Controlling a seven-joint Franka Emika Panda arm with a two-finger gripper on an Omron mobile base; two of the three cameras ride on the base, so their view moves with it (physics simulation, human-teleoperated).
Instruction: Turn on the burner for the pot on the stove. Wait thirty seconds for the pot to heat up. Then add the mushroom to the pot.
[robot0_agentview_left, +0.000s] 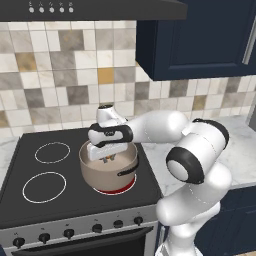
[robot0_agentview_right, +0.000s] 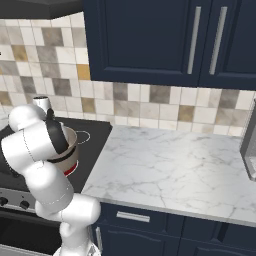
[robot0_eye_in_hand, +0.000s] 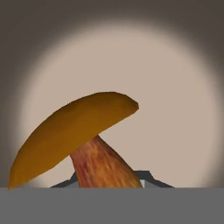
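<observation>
The taupe-grey pot (robot0_agentview_left: 107, 176) stands on the front right burner (robot0_agentview_left: 120, 190), whose ring glows red under its base, on the black glass stove (robot0_agentview_left: 75, 202). My gripper (robot0_agentview_left: 107, 158) points down into the pot's mouth and is shut on the mushroom (robot0_eye_in_hand: 74, 131). In the hand view the orange-brown cap and reddish stem sit close before the pot's pale inside (robot0_eye_in_hand: 175, 87), with the gripper (robot0_eye_in_hand: 109, 183) at the stem's base. From the right base view, my arm covers most of the pot (robot0_agentview_right: 71, 150).
Two plain white-ringed zones (robot0_agentview_left: 45, 187) lie left of the pot. Black knobs (robot0_agentview_left: 97, 228) line the stove's steel front. A marble counter (robot0_agentview_right: 170, 165) runs to the right, with dark blue cabinets (robot0_agentview_right: 150, 40) and a range hood (robot0_agentview_left: 90, 10) overhead.
</observation>
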